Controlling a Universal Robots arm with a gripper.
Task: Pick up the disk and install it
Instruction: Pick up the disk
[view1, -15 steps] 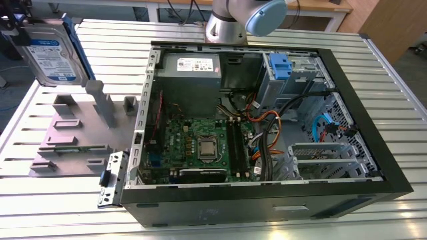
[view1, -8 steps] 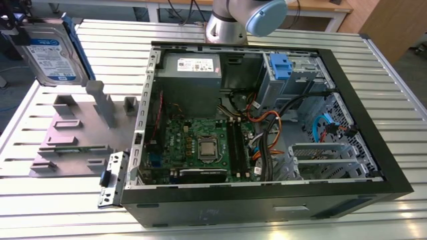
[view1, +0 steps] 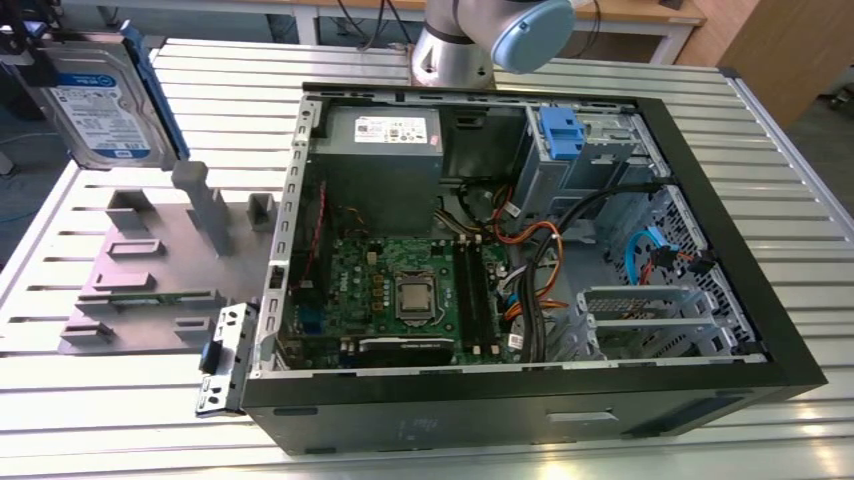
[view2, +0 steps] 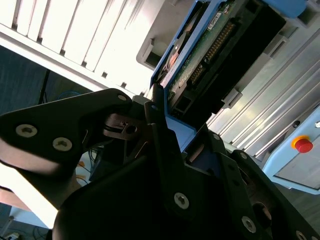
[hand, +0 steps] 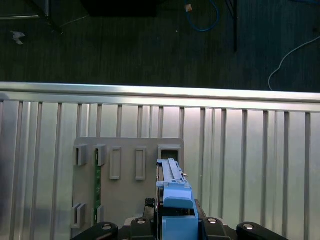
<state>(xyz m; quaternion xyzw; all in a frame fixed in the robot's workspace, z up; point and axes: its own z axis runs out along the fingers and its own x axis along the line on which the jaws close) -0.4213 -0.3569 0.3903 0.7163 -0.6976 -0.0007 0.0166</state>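
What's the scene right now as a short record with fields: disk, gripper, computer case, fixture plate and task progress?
disk: held in the air on edge, at the exterior view's left, in its blue carrier
gripper: shut on the disk's carrier
computer case: lying open on the table, motherboard exposed
fixture plate: grey, flat on the table beside the computer case
progress: disk picked up, not yet in the computer case
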